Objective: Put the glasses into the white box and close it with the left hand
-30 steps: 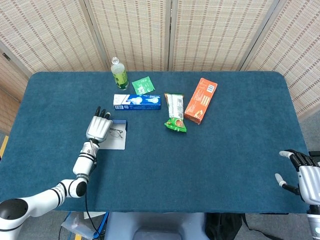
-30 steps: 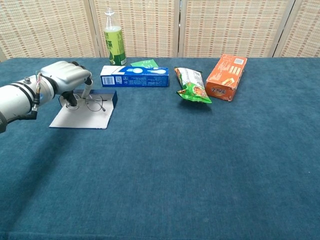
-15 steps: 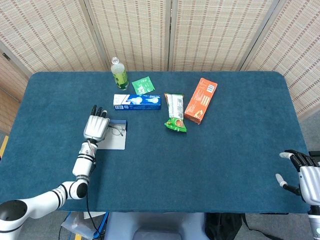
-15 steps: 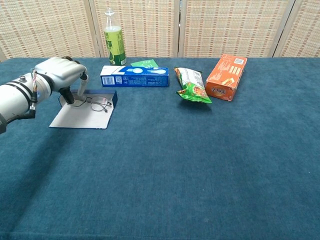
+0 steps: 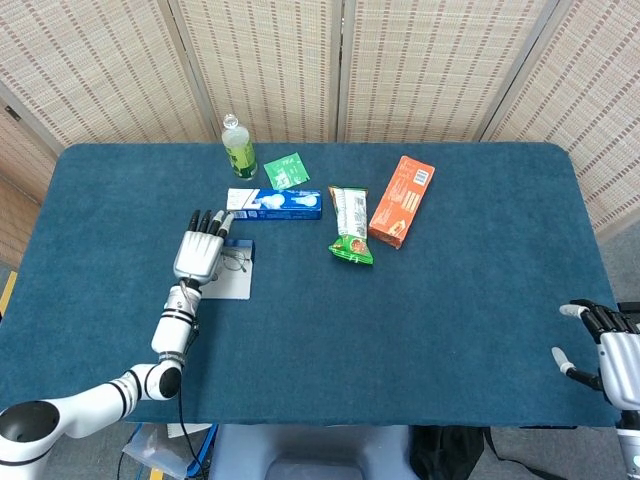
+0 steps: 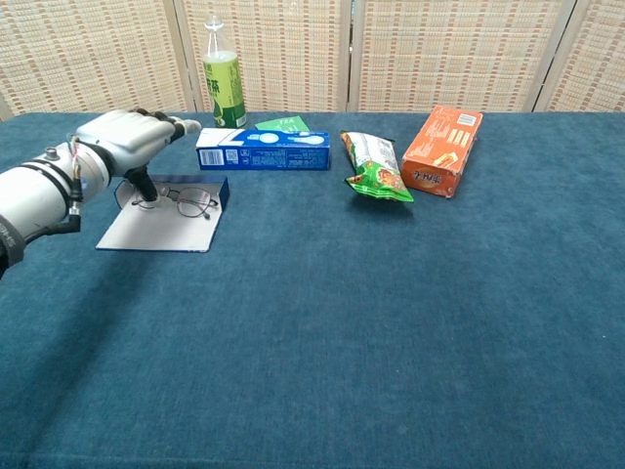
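The white box (image 6: 156, 231) lies open on the left of the table, its lid flat toward me and its blue-walled tray (image 6: 221, 191) behind. The thin-framed glasses (image 6: 191, 202) rest in it, across the tray and the lid's edge, and show in the head view as glasses (image 5: 235, 264) too. My left hand (image 6: 132, 143) hovers over the box's left side with fingers stretched out to the right and the thumb pointing down beside the glasses; it holds nothing. From above, the left hand (image 5: 203, 250) covers the box's left part. My right hand (image 5: 603, 346) hangs off the table's near right corner, fingers apart.
Behind the box lie a blue carton (image 6: 262, 149), a green bottle (image 6: 223, 86) and a green packet (image 6: 282, 124). A green snack bag (image 6: 375, 168) and an orange box (image 6: 441, 149) sit to the right. The table's front edge (image 5: 400, 422) is near.
My left hand's fingers have uncurled and now stretch out level. The glasses have been let go and lie a little further right in the box. The right hand has not moved.
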